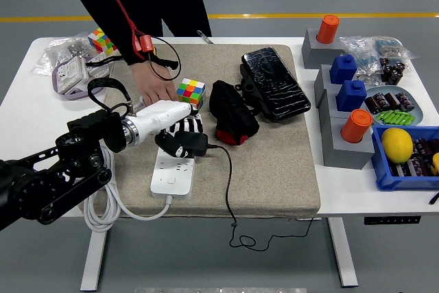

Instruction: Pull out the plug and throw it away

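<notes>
Left robot hand [180, 135] clamped on black plug [191, 143], plug at or just above white strip [171, 173] on bench; removal underway, discard outstanding; person's hand [155, 91] close behind

The left robot hand [180, 135] grips the black plug [191, 144] at the far end of the white power strip [170, 176], which lies on the beige mat [274, 169] on the desk [27, 94]. A person's hand [156, 89] reaches down just beside a colour cube [191, 91].
</notes>
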Available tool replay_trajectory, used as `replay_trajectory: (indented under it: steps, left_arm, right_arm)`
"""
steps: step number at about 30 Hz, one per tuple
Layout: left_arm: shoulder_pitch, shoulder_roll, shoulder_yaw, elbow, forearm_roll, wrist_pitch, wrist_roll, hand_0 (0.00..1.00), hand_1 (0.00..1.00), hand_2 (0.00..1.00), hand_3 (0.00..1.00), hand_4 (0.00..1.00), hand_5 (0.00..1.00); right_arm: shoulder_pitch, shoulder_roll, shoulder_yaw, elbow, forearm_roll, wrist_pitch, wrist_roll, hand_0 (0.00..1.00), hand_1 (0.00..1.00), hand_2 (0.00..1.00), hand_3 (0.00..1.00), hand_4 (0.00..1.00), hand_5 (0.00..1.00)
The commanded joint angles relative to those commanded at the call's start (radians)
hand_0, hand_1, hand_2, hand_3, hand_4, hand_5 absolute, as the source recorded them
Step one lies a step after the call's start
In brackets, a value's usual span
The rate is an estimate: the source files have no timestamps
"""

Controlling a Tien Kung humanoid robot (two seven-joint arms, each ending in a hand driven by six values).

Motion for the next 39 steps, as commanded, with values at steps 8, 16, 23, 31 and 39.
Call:
replay_trajectory:
  steps: [8,16,23,31,39]
  left_arm:
    - [0.021,0.014,-0.076,-0.137,0.006,-0.018,0.024,0.315,0.369,0.434,0.536,0.72,0.002]
    - [0.008,-0.01,-0.012,-0.198,-0.016,0.009,0.014,0.313,0.372,0.437,0.54,0.719,0.002]
    - [-0.032,-0.075,0.088,-0.075,-0.018,0.127,-0.035,0.319,0.375,0.436,0.543,0.727,0.002]
    - [-0.073,-0.12,0.177,0.052,-0.1,0.205,-0.063,0.323,0.38,0.443,0.549,0.724,0.002]
    - [-0.068,-0.129,0.206,0.073,-0.146,0.253,-0.109,0.343,0.393,0.453,0.559,0.713,0.002]
  right_arm:
    - [-0.001,0.001,0.002,-0.001,-0.002,0.0,0.0,0.641,0.678,0.687,0.609,0.998,0.49]
    - [0.0,0.001,-0.002,-0.001,0.0,0.0,0.0,0.641,0.678,0.687,0.608,0.998,0.49]
    - [0.002,0.0,-0.009,0.0,0.004,0.0,0.0,0.641,0.678,0.687,0.608,0.998,0.49]
    - [0.005,-0.001,-0.009,-0.002,0.003,0.0,0.0,0.641,0.678,0.687,0.608,0.998,0.49]
    - [0.004,-0.001,-0.013,-0.003,0.003,0.001,0.0,0.641,0.678,0.688,0.608,0.998,0.49]
